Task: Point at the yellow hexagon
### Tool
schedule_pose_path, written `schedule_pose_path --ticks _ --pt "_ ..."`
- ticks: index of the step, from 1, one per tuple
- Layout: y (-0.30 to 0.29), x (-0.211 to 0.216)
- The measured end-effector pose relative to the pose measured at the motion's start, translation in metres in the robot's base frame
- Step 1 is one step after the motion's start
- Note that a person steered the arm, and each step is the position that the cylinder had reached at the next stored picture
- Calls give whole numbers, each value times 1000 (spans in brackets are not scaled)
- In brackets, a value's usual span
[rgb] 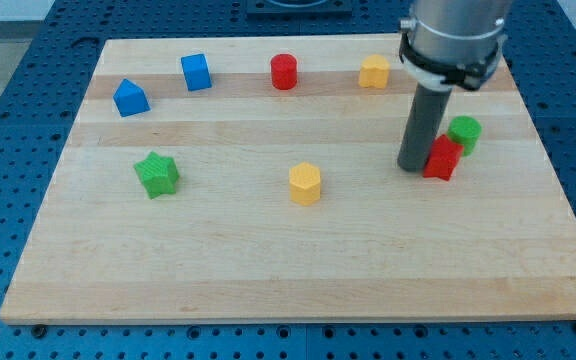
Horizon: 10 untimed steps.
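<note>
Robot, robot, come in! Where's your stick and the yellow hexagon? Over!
My tip down beside the red block, at the view's right. Yellow hexagon mid-board, well to the view's left of my tip. Nothing between them.

Arm seen entering from view's top right; dark rod held upright, my tip [412, 168] set on desk [298, 260].

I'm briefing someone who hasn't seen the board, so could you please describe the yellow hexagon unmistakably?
On the wooden board, look near the middle, slightly below centre: the yellow hexagon stands alone there, between the green star and my tip. The other yellow block sits along the view's top edge.
</note>
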State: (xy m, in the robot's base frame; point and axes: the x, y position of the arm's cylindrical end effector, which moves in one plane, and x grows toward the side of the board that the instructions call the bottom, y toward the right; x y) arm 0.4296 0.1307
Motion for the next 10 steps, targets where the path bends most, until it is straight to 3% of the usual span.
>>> schedule_pose_path --ticks 2,3,4,6,7,8,9,10 --pt "0 -13" --pt "-39 15" --pt "-95 11" --pt "-170 -52" --pt "-214 -4" --pt "-220 39" --pt "-214 60" --pt "-154 42"
